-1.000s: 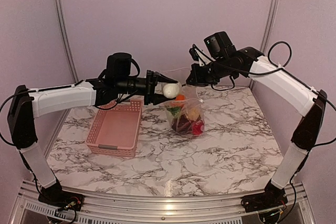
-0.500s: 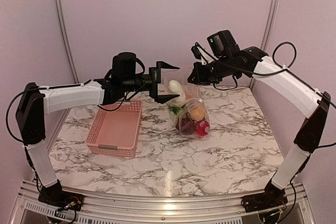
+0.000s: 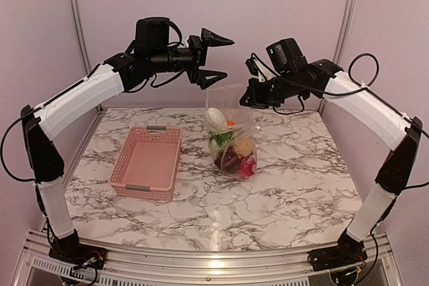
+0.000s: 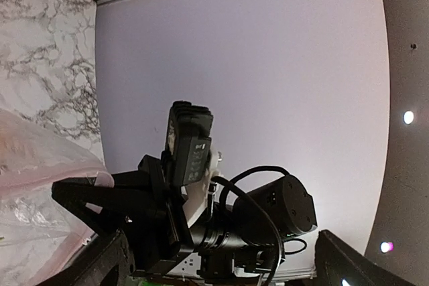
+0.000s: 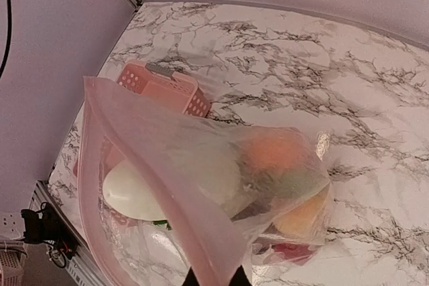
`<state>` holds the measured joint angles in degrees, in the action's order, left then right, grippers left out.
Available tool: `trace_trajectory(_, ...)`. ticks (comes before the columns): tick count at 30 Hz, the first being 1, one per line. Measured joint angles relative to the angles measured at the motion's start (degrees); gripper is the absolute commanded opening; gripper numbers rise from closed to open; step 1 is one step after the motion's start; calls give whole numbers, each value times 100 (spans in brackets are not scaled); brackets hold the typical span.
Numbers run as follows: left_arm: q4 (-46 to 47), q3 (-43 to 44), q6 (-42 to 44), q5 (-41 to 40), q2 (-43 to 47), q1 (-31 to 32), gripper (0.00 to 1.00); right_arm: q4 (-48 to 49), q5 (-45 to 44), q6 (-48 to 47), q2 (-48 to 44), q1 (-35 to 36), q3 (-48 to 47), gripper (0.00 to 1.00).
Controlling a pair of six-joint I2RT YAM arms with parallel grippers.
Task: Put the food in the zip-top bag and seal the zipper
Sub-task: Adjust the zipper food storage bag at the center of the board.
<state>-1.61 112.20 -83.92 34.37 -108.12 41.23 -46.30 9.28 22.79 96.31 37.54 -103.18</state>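
The left arm rises from the lower left of the top view, elbow bent, forearm level near the upper centre. The left gripper (image 3: 226, 57) points right with its jaws spread wide, holding nothing, above and left of the zip-top bag (image 3: 232, 140). The right arm arches in from the lower right, and the right gripper (image 3: 249, 99) is clamped on the bag's upper corner, so the bag hangs with its bottom on the marble table (image 3: 288, 185) at mid-frame. The food (image 3: 234, 149) sits inside, with a white radish (image 3: 216, 117) uppermost. The pink basket (image 3: 147, 163) stands to the bag's left, apart from it
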Motion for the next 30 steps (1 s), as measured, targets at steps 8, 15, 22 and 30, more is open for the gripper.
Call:
trace_trajectory(8, -1836, -802, 3558, -2516, 1394, 157, 99, 4, 127, 55, 2, -28, 0, 0)
trace_trajectory(15, -2004, -1563, 4258, -2811, 1591, 118, 60, 2, 234, 57, 70, -28, -2, 0)
trace_trajectory(22, -2444, -1633, 4404, -2889, 1290, 188, 48, 48, 330, 57, 170, -26, -2, 0)
trace_trajectory(30, -2789, -1572, 4343, -2935, 997, 201, 41, 149, 380, 59, 227, 33, -2, 0)
